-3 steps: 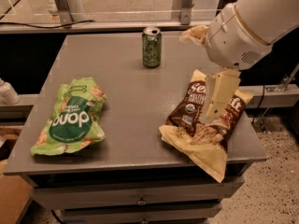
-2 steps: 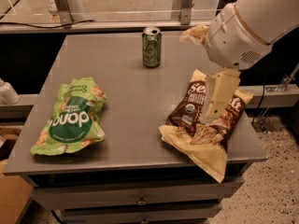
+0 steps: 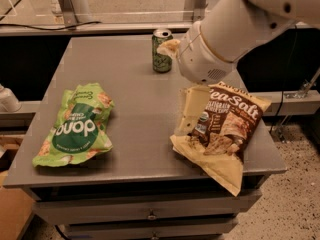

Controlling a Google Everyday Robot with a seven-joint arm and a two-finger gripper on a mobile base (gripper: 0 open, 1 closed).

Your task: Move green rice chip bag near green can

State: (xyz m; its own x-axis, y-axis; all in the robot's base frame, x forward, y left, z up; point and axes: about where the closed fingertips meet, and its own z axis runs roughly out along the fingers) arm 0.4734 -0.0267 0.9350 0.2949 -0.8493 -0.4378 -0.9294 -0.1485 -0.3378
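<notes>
The green rice chip bag point(image 3: 77, 126) lies flat on the left part of the grey table point(image 3: 135, 99), logo side up. The green can point(image 3: 161, 50) stands upright at the back middle of the table. My gripper point(image 3: 176, 89) hangs over the table's right-middle, between the can and the brown bag, well right of the green bag. It is open and empty: one pale finger point(image 3: 192, 109) points down just left of the brown bag, and the other point(image 3: 169, 46) reaches up in front of the can's right side.
A brown-and-tan "Sea Salt" chip bag point(image 3: 225, 129) lies at the right front, its corner overhanging the table's front edge. My white arm point(image 3: 240, 24) crosses over the back right. A metal frame and glass stand behind the table. Drawers sit below the tabletop.
My arm and gripper have moved left, off the Sea Salt bag and toward the table's middle. The bags and the can have not moved.
</notes>
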